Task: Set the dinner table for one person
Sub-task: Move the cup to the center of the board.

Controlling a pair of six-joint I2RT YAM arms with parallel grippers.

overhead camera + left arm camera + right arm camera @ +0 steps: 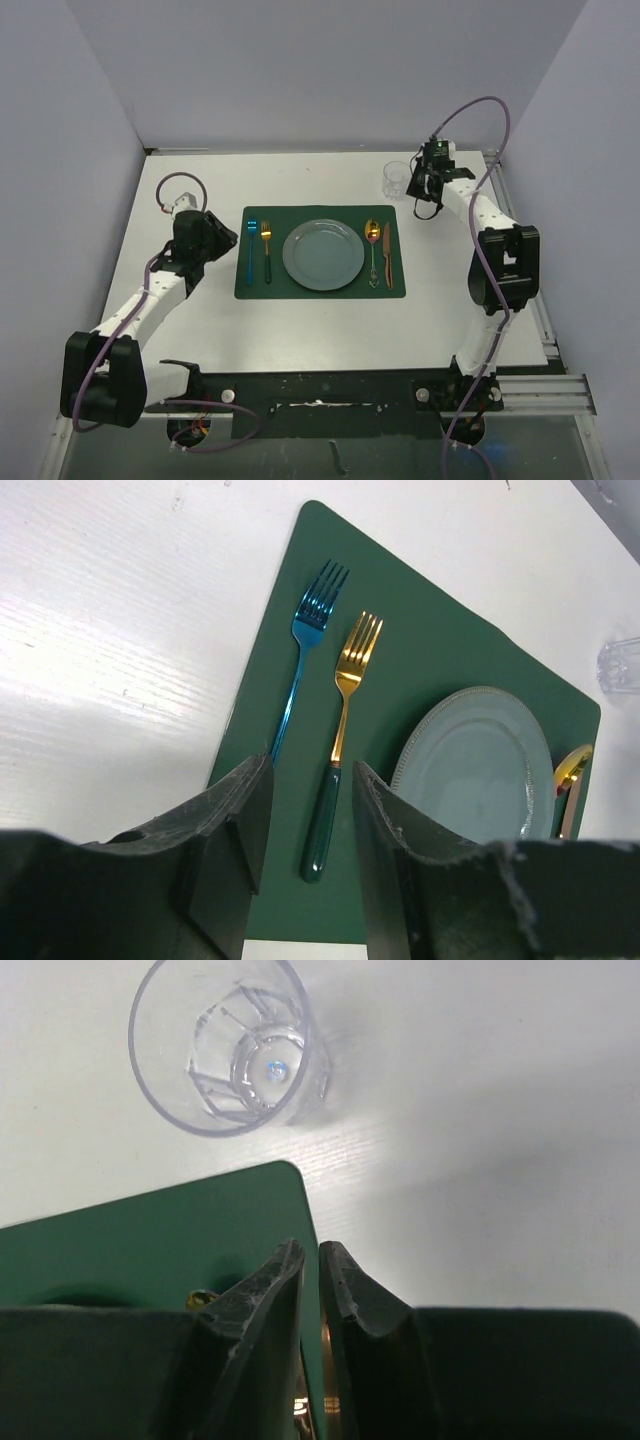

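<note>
Large flat matte white rectangular dinner table (330, 330) with metal rail edging, reaching from the arm bases to the far wall. At its centre, a dark green rectangular placemat (255, 290). In the middle of the mat, a round grey-blue plate (323, 254). Left of the plate, side by side with tines pointing far: a shiny blue metal fork (251, 250) outermost, then a gold fork with dark green handle (266, 252). Right of the plate: a gold spoon, then a copper-coloured knife (387, 255) near the mat's right edge. Just beyond the mat's far right corner, upright on the bare table, a clear faceted tumbler (396, 179).

Left gripper (312, 770) just left of the mat, facing the forks, jaws moderately apart, nothing between. Right gripper (307, 1247) over the mat's far right corner, near the tumbler but apart from it, jaws parted by only a thin slit, holding nothing.
</note>
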